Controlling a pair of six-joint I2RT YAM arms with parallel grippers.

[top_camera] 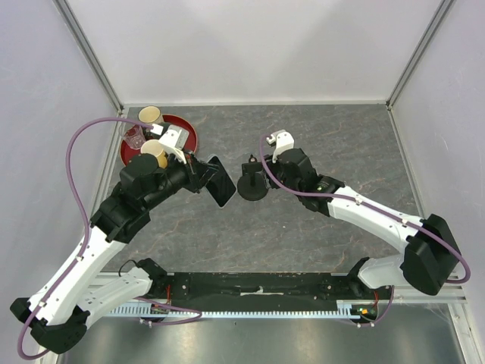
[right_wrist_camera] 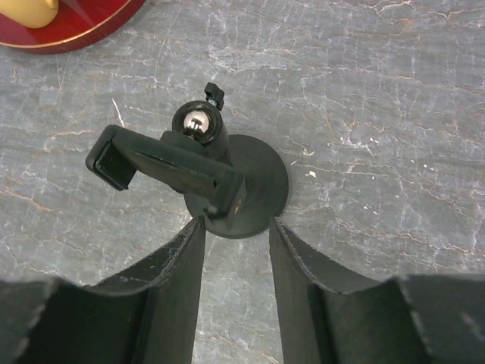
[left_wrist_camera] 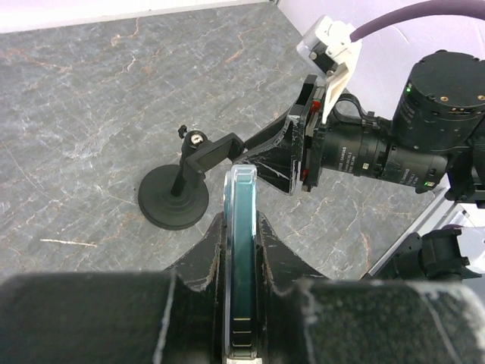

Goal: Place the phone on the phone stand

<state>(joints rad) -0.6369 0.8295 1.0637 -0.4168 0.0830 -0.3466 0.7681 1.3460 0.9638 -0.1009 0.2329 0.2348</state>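
Gripping the phone (left_wrist_camera: 241, 265) on edge, clamped in my left gripper (top_camera: 208, 171), aimed at the bracket (right_wrist_camera: 163, 163) of the stand (top_camera: 252, 187). Right gripper (right_wrist_camera: 236, 221), jaws apart, hovers above the table by the stand.

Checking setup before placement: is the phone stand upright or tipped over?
Upright. The phone stand has its disc base flat on the table, with the stem rising from it and the clamp bracket on top.

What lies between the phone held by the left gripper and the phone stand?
Nothing but a narrow strip of bare tabletop, clearest in the top external view, separates the phone from the phone stand.
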